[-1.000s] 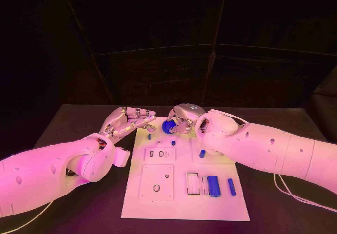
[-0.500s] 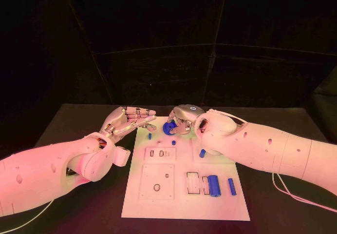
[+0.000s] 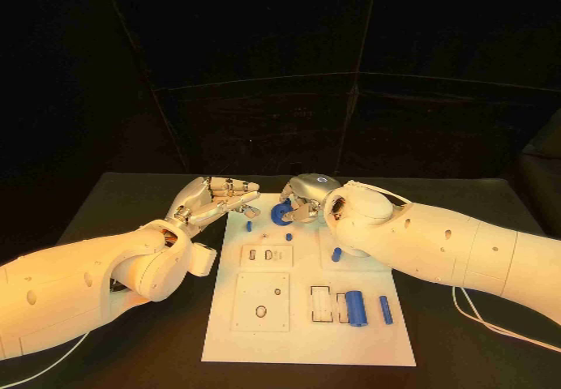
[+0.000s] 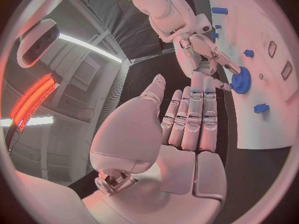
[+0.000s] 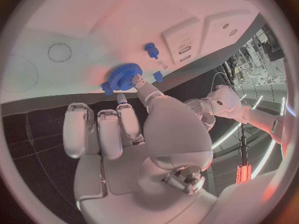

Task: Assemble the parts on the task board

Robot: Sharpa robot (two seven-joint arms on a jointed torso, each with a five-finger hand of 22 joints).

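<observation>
Comparing the head view with a second ago, barely anything moved: the right hand still pinches the blue gear over the far end of the task board, and the left hand still hovers beside it, fingers apart, grasping nothing. Blue pegs lie near the board's right side on its white surface. Left wrist view: the left hand is released, with the gear toothed and round just past its fingertips. Right wrist view: the right hand grips the gear at its fingertips, against the board.
</observation>
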